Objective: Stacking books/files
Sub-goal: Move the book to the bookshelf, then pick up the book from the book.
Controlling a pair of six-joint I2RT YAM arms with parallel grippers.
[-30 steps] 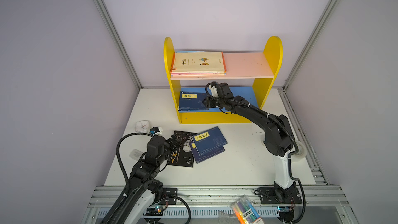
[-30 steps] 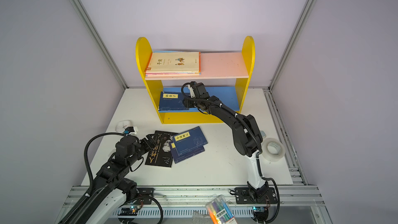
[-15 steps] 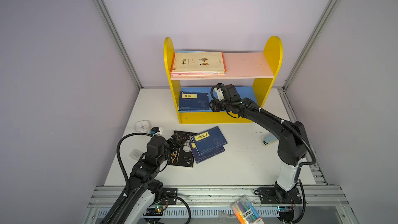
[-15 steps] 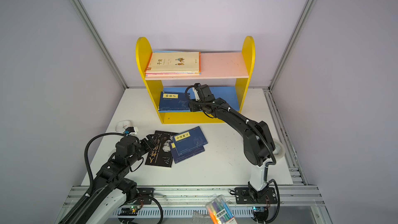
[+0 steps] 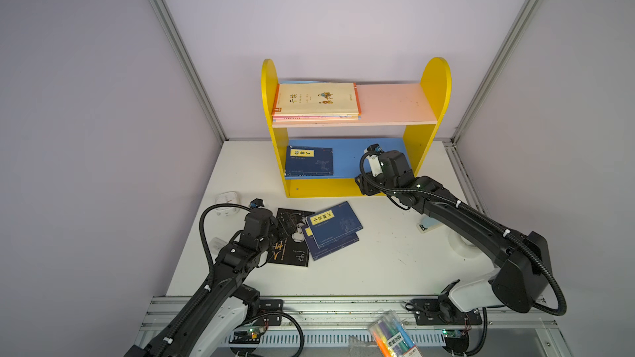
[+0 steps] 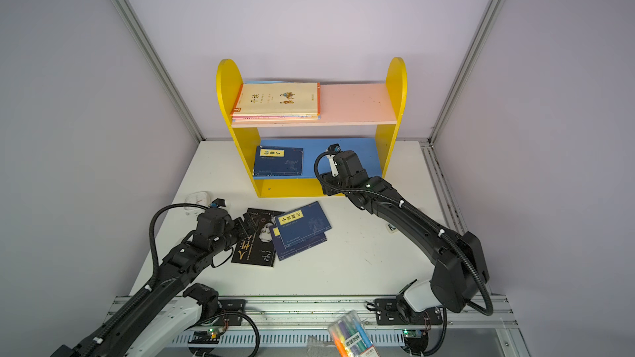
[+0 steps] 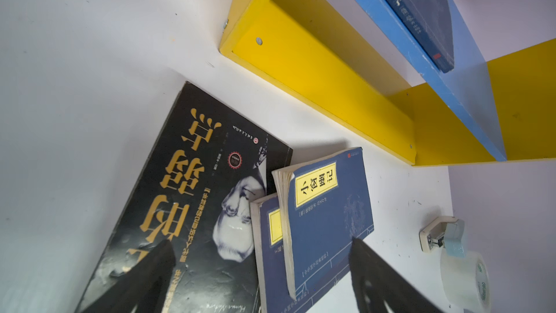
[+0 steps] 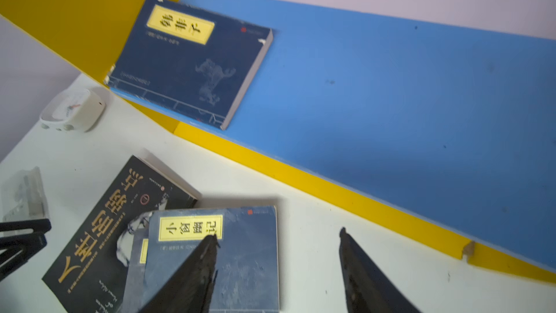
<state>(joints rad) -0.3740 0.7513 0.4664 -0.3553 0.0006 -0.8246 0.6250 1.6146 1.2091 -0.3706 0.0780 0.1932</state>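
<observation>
On the blue lower board, at its left end, a navy book bears a yellow label reading "韩非子". Near the tabletop's middle, the upper navy paperback carries a yellow title strip reading "小窗幽记". The lower navy paperback shows only a blank sliver of its strip. Beside them the black book has large gold characters that appear to read "人性的弱点". The cream book at the left end of the pink top board shows dark characters too small to be sure of. Green print on the tape roll and the label of the marker pack cannot be read.
</observation>
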